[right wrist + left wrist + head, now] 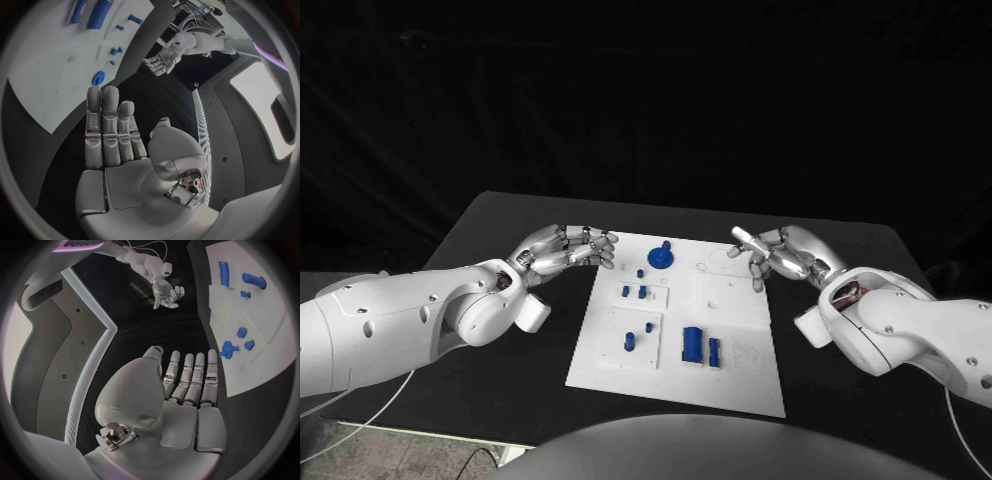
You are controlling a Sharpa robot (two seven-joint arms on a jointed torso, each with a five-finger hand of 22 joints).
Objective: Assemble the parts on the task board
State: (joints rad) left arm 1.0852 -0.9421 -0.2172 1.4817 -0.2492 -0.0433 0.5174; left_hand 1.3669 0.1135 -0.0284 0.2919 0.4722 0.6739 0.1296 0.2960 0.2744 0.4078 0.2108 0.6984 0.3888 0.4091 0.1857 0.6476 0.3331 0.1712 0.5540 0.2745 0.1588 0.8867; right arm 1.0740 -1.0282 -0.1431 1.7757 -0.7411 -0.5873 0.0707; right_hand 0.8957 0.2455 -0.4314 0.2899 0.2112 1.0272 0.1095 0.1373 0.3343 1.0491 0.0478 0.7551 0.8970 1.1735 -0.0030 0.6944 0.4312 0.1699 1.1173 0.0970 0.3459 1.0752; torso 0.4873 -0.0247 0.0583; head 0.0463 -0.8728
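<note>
White board: task board (740,385) carries blue parts (692,344), between my hands for reach.
Hands: my left hand (564,250) and right hand (776,254) empty, fingers apart.

- The task board (740,370) runs past the circle's rim in both wrist views, so its full outline is cut off there.
- The smallest blue parts (640,273) near the board's middle show in the head view as short upright pegs.
- The left hand (564,250) hides the strip of black table (488,215) beneath it.
- The right hand (773,253) overlaps the board's far right corner, covering that edge.
</note>
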